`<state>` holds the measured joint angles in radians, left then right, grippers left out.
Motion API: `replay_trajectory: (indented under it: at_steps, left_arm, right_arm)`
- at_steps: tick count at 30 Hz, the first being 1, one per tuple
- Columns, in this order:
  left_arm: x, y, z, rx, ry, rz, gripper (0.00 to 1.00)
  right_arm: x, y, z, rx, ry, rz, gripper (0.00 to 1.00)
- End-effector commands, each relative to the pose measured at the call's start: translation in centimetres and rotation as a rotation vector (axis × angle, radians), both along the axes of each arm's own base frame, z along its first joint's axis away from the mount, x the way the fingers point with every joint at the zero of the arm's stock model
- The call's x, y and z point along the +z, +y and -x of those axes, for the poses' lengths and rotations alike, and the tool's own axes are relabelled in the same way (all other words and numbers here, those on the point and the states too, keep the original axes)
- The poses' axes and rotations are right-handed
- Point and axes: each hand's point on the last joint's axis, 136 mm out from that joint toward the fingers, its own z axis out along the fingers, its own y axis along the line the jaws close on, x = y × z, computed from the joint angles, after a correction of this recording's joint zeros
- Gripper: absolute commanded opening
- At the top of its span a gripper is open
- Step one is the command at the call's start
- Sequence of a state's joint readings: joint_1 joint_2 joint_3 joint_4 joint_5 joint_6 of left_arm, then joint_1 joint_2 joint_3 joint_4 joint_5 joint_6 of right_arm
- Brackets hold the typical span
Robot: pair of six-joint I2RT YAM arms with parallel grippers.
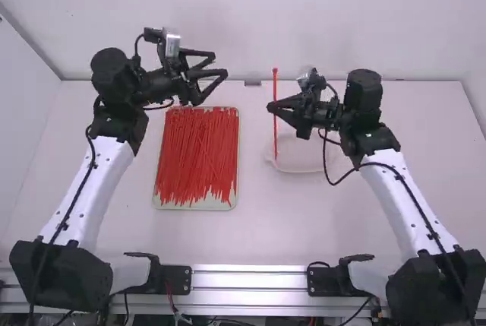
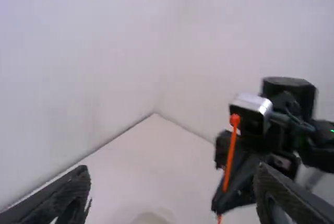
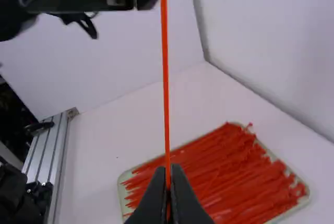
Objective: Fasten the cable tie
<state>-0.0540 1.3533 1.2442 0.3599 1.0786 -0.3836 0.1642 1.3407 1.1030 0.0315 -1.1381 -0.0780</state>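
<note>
The left tool (image 1: 220,65) hangs in the upper left of the high view with its fingers spread wide and nothing between them; its own wrist view shows the two fingers far apart at the lower corners. Below it a tray (image 1: 194,207) lies on the white surface (image 1: 99,113) under a thick pile of red ties (image 1: 197,155). Right of the tray, at upper centre, the cable tie (image 1: 275,87) stands upright; the right tool (image 1: 273,108) is pinched shut on it partway up, so a long stretch rises free above the fingers.

The tie looks thin, very light and springy; I judge it smooth enough to slide or twist in a loose pinch, and sure to bow if pushed on its end. The best second hold is probably close to the free upper end, flat sides against the pads, so the tip does not whip.

A small thickening at the top may be the head, but its slot is too small to make out; the lower end is lost behind the right tool and against a pale, dish-like shape (image 1: 304,165) that I cannot identify.
</note>
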Motion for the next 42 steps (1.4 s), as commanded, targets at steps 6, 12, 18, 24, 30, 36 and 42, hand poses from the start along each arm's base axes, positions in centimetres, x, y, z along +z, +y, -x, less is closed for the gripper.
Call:
replay_trajectory:
  at_steps: [6, 12, 18, 24, 30, 36, 42]
  left_arm:
    - [1.8, -2.3, 6.3, -0.299, -0.167, -0.051, 0.98]
    - [2.5, -3.3, 7.7, -0.354, -0.238, -0.057, 0.99]
    - [2.9, -3.5, 8.0, -0.372, -0.245, -0.049, 0.99]
    - [2.5, -4.2, 8.7, -0.415, -0.224, -0.051, 0.99]
    - [2.1, -4.5, 8.5, -0.417, -0.176, -0.045, 0.98]
    - [1.7, -6.4, 9.7, -0.464, -0.216, -0.051, 0.92]
    - [1.5, -6.3, 8.5, -0.405, -0.169, -0.040, 0.73]
  right_arm:
    - [3.9, -0.6, 2.8, 0.186, -0.139, -0.081, 0.00]
    - [4.0, 0.8, 3.8, 0.233, -0.147, -0.084, 0.00]
    - [4.0, 2.3, 5.4, 0.309, -0.149, -0.092, 0.00]
    - [4.0, 3.3, 6.3, 0.348, -0.153, -0.095, 0.00]
    - [4.0, 3.4, 6.4, 0.350, -0.147, -0.095, 0.00]
    - [4.0, 4.1, 7.1, 0.377, -0.142, -0.097, 0.00]
    - [4.0, 4.2, 7.2, 0.382, -0.143, -0.098, 0.00]
